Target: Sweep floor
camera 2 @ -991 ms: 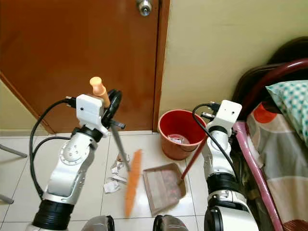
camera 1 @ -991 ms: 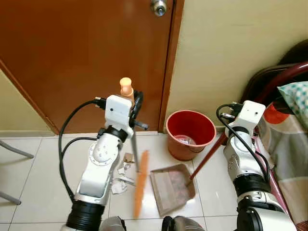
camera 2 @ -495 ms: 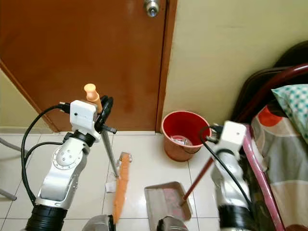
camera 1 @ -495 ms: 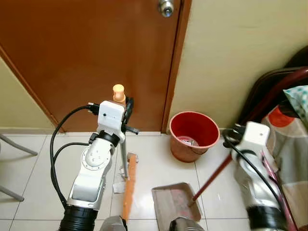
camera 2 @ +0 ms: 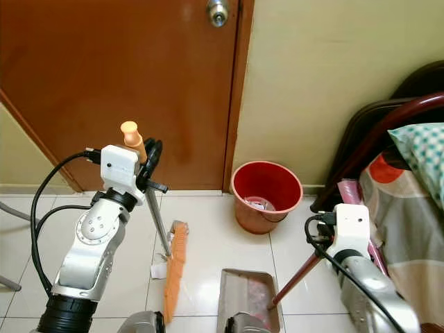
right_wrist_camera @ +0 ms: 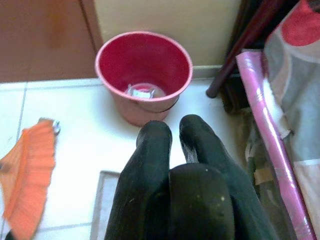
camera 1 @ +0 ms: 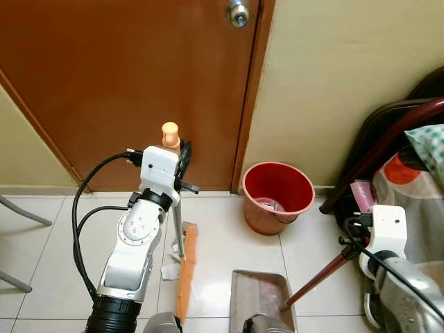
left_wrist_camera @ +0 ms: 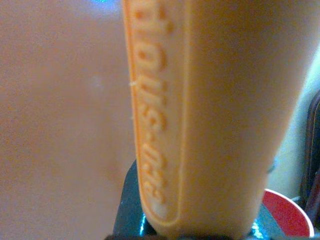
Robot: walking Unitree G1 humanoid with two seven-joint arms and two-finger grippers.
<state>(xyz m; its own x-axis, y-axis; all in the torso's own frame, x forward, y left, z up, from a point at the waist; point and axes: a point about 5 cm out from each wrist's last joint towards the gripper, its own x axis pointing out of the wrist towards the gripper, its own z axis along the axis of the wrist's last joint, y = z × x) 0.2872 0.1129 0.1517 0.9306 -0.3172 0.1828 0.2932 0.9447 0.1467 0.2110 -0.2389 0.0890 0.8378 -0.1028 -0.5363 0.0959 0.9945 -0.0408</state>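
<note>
My left gripper point(camera 1: 182, 164) is shut on the broom handle point(camera 1: 177, 223), just below its orange tip point(camera 1: 170, 132); that orange grip point(left_wrist_camera: 215, 115) looms close in the left wrist view. The orange broom head point(camera 1: 186, 272) rests on the tiles beside paper scraps point(camera 1: 169, 268). My right gripper point(camera 1: 345, 251) is shut on the dustpan's red handle point(camera 1: 316, 280). The grey dustpan point(camera 1: 261, 306) lies flat on the floor in front of my feet, with bits of debris in it. In the right wrist view the black fingers point(right_wrist_camera: 155, 141) are a little apart, with the handle's black end showing between them.
A red bucket point(camera 1: 278, 195) with some trash inside stands by the wall, beyond the dustpan. A brown door point(camera 1: 132, 83) is straight ahead. A bed with a dark red frame point(camera 1: 388, 142) and patterned bedding crowds the right. A chair leg point(camera 1: 21, 211) shows far left.
My right arm has drawn the dustpan back toward my feet and rightward, away from the bucket. The broom head swung left, off the dustpan. The camera also shifted.
</note>
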